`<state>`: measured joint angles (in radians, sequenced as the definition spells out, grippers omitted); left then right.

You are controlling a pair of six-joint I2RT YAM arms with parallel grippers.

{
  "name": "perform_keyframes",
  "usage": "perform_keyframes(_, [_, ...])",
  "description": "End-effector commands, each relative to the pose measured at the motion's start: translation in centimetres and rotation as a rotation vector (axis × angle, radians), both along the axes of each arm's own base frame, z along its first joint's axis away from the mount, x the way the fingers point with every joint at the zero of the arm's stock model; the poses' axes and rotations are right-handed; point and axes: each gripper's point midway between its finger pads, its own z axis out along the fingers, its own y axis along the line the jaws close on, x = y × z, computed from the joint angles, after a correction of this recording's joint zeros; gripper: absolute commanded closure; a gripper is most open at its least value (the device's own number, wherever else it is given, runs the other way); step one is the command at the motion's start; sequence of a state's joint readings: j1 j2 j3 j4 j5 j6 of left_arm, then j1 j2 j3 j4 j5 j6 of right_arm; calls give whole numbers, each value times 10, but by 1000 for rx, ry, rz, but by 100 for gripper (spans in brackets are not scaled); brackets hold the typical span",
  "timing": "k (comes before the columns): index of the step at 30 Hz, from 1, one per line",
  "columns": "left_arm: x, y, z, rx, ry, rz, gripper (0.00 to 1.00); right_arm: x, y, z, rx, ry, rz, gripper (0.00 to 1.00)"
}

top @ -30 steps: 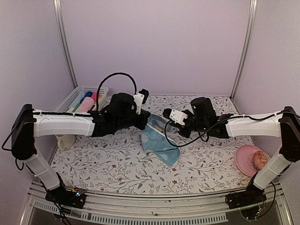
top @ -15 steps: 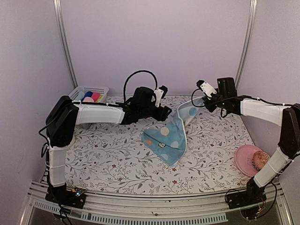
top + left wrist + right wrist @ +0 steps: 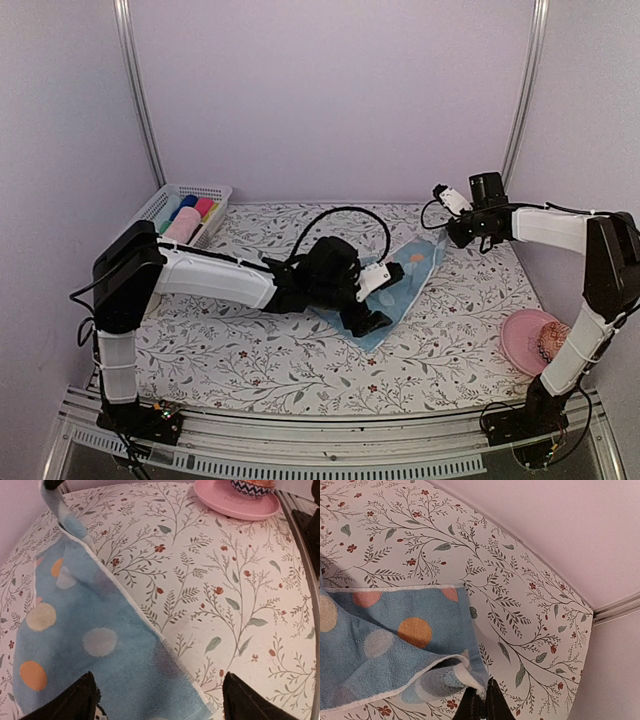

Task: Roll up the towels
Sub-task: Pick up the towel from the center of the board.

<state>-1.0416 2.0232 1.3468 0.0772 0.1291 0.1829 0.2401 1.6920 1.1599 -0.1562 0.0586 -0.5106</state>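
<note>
A blue towel with orange and pale dots lies spread on the floral table, running from the middle toward the far right. My left gripper hovers open over its near corner, and in the left wrist view the towel fills the space between the two dark fingertips. My right gripper is shut on the towel's far right corner. In the right wrist view that corner is pinched, lifted and folded, just above the gripper.
A white basket with rolled coloured towels stands at the far left. A pink plate holding a patterned object sits at the near right, and the plate also shows in the left wrist view. Purple walls enclose the table.
My left gripper let go of the towel, opened and moved toward the near corner. My right gripper carried its corner out to the far right, and the towel now lies stretched out.
</note>
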Motion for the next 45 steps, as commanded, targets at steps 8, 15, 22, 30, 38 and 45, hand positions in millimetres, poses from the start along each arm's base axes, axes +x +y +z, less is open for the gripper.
perform_keyframes(8, [-60, 10, -62, 285, -31, -112, 27, 4, 5, 14, 67, -5, 20, 98])
perform_keyframes(15, [-66, 20, -94, 406, -15, -121, 47, 2, 8, 16, 81, -1, 30, 98])
perform_keyframes(22, [-61, 27, -108, 460, -24, -105, 57, 1, 10, 16, 91, 5, 39, 98])
perform_keyframes(30, [-61, 29, -121, 507, -10, -110, 79, 0, 12, 19, 102, -1, 48, 98])
perform_keyframes(38, [-47, 32, -108, 491, -22, -27, 100, -1, 15, 22, 112, -2, 67, 98])
perform_keyframes(45, [-23, 33, -39, 279, -58, 89, 100, -5, 20, 30, 124, -16, 103, 98])
